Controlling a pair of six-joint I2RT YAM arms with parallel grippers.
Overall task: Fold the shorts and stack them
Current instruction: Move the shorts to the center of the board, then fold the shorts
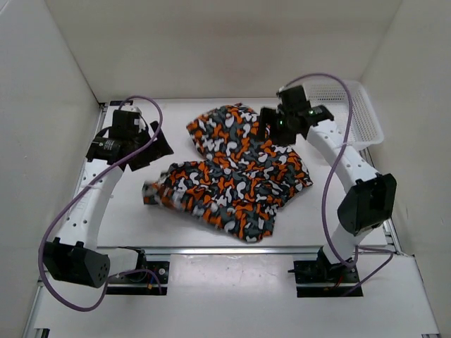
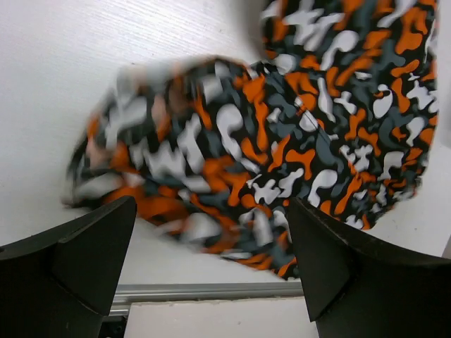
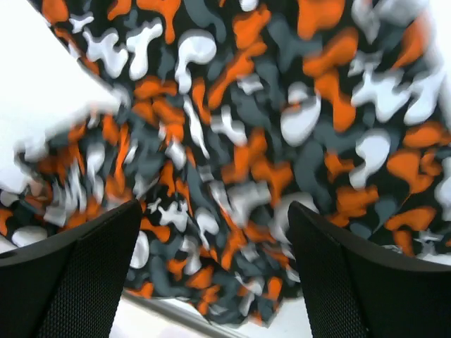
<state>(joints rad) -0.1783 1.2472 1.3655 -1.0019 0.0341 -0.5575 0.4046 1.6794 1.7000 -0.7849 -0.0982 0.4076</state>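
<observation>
The shorts [image 1: 236,172], in an orange, black, grey and white blotchy print, lie crumpled in the middle of the table. Their left corner is blurred. My left gripper [image 1: 151,144] hangs open and empty to the left of the shorts, above the table. In the left wrist view the shorts [image 2: 282,141] lie beyond its wide-apart fingers [image 2: 77,260]. My right gripper [image 1: 271,130] hangs open and empty over the far right part of the shorts. The right wrist view is filled by the shorts [image 3: 239,141], with the fingers [image 3: 345,282] apart above the fabric.
A white mesh basket [image 1: 352,105] stands at the far right corner, just behind the right arm. White walls [image 1: 42,84] close in the table on the left, back and right. A metal rail [image 1: 232,250] runs along the table's near edge.
</observation>
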